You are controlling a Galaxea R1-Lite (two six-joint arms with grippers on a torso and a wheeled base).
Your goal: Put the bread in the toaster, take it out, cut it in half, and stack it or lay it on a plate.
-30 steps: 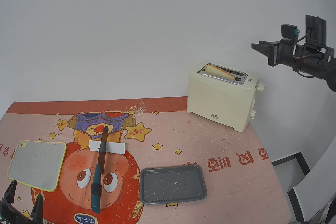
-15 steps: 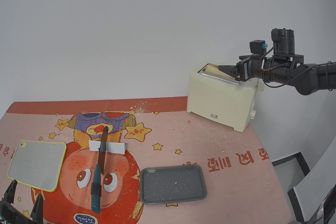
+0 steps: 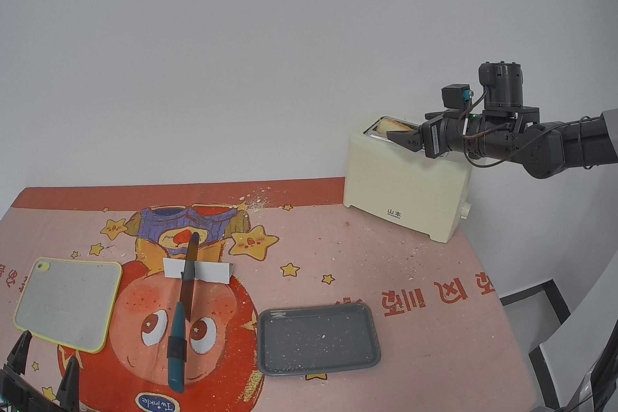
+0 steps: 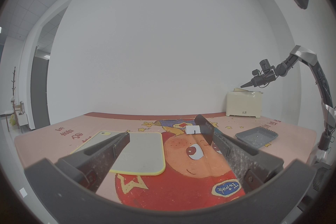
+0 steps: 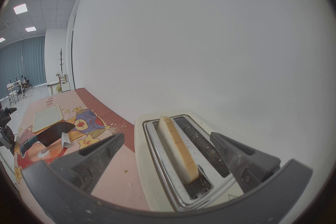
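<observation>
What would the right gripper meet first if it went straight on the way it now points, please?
Probably the pale toasted bread slice standing in the cream toaster slot, lined up between the open right gripper and its fingers; exact depth is unclear.

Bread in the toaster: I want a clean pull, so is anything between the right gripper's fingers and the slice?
Nothing visible is. The right gripper hangs open just above the toaster, its fingers apart to either side of the bread, which sticks up out of one slot. Only air lies between them.
</observation>
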